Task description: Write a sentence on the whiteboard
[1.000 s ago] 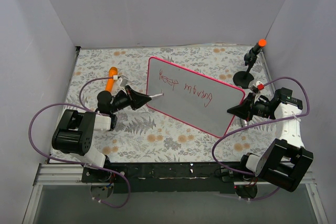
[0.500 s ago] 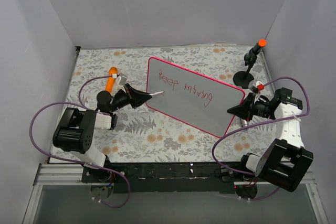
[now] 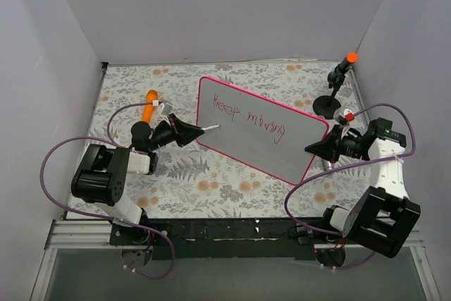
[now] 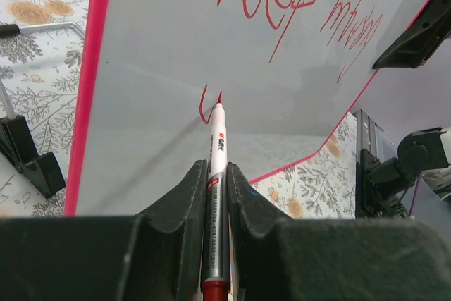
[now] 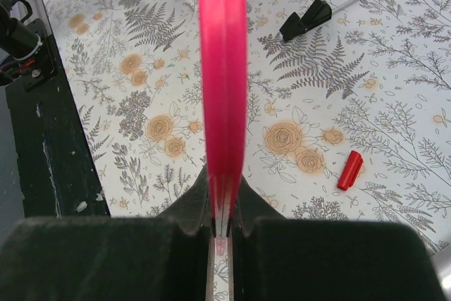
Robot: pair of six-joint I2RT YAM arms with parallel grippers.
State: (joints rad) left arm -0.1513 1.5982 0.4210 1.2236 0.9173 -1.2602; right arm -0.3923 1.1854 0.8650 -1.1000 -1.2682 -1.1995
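Observation:
The whiteboard, white with a pink-red frame, stands tilted mid-table. My right gripper is shut on its right edge; the right wrist view looks along that pink frame pinched between the jaws. My left gripper is shut on a marker pen, whose tip touches the board's lower left. The sentence shows as red handwriting in one line across the board, and a fresh red stroke sits below it at the pen tip.
A red pen cap lies on the floral cloth near the right gripper. An orange object lies behind the left arm. A black stand with an orange top rises at the back right. White walls enclose the table.
The left gripper with the pen has shifted slightly along the board's lower left, where a small new red stroke shows. The right arm and board stay still.

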